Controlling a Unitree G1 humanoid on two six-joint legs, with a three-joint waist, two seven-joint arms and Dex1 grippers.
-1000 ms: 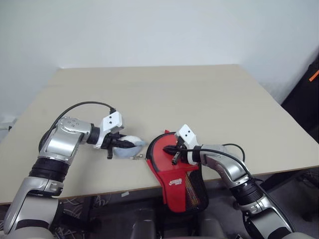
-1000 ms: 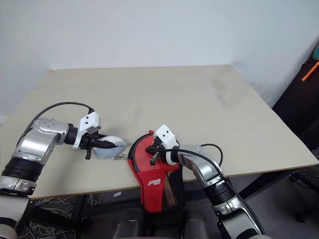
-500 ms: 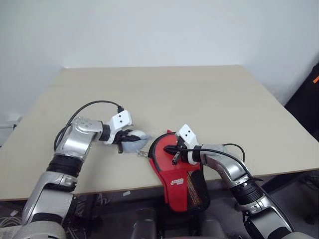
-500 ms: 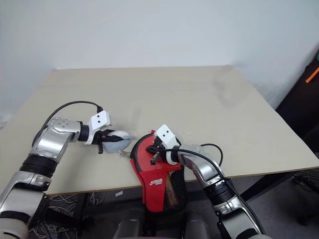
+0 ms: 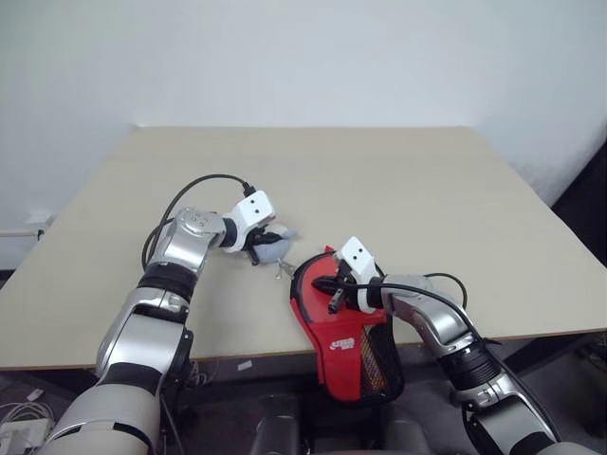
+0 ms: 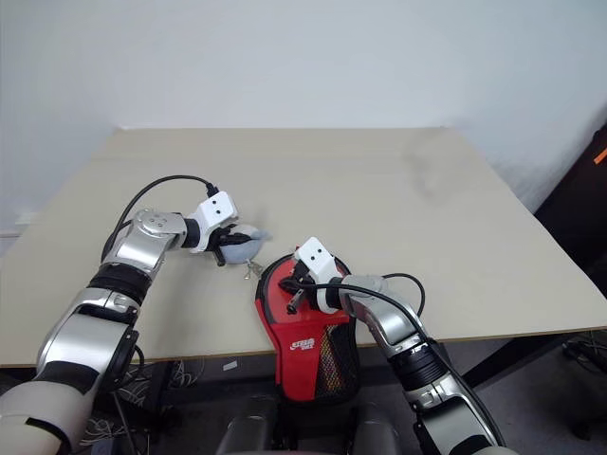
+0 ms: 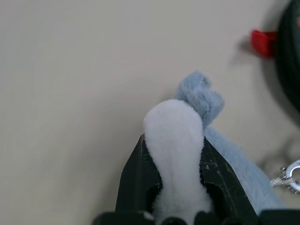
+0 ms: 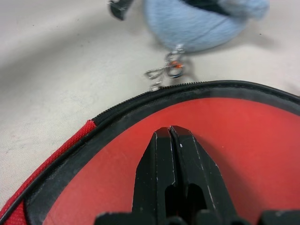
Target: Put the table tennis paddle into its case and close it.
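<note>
The beige desk (image 5: 398,190) is carrying everything. The red case (image 5: 343,327) is lying at the near edge, its narrow end hanging off the desk, with its own red face sitting inside the black zip rim. The right tool (image 8: 171,136) is resting on that red face, fingers pressed fully together, holding nothing. The left tool (image 7: 172,154) is pinching a small blue-white plush charm (image 6: 239,246) (metal clip attached) just beside the case.
</note>
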